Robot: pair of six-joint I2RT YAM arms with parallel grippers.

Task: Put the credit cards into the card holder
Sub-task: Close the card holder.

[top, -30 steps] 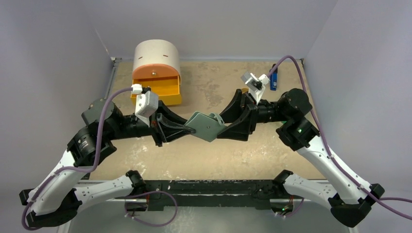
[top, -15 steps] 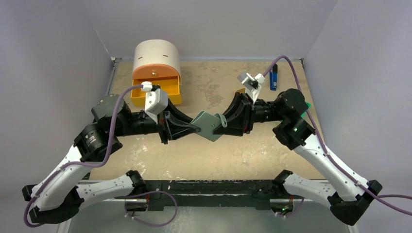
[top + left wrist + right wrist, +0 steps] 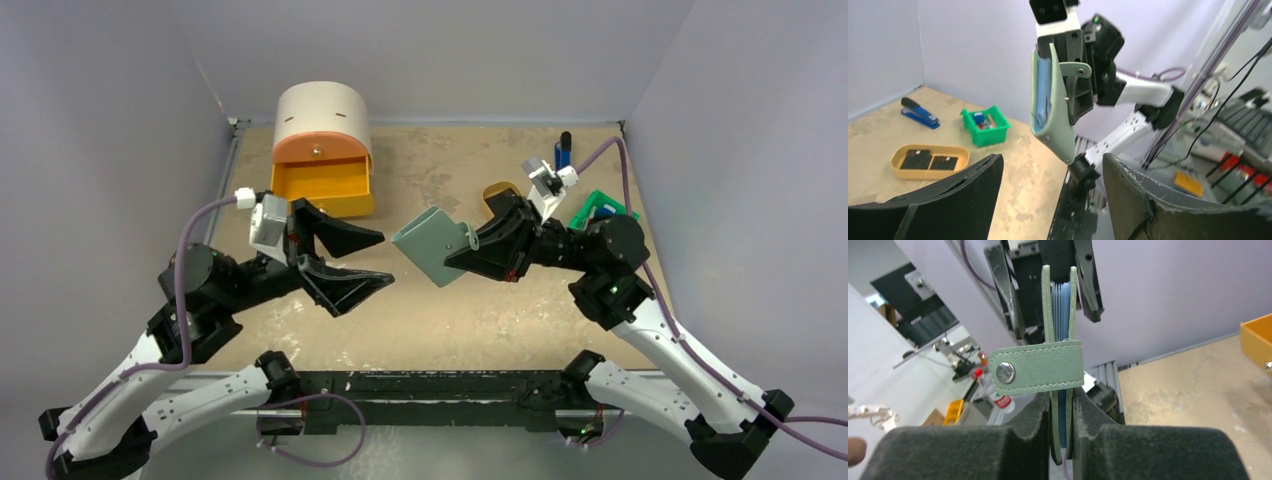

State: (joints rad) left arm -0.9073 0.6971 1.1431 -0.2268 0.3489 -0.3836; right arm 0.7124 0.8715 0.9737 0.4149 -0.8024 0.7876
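Observation:
The card holder, a grey-green folded wallet, hangs in the air above mid-table with my right gripper shut on its right edge. From the right wrist it shows edge-on, with its snap tab across the front, pinched in the right gripper. My left gripper stands open just left of it, apart from it and holding nothing. In the left wrist view the wallet hangs beyond the left gripper. Two black credit cards lie in a tan tray.
The tan tray is partly hidden behind my right gripper. A green bin sits at the right. A blue stapler lies at the back right. An orange drawer box with its drawer open stands at the back left.
My left gripper let go of the card holder, opened wide and drew back left. My right gripper shut on the holder and pulled it slightly right, uncovering the tray and bin.

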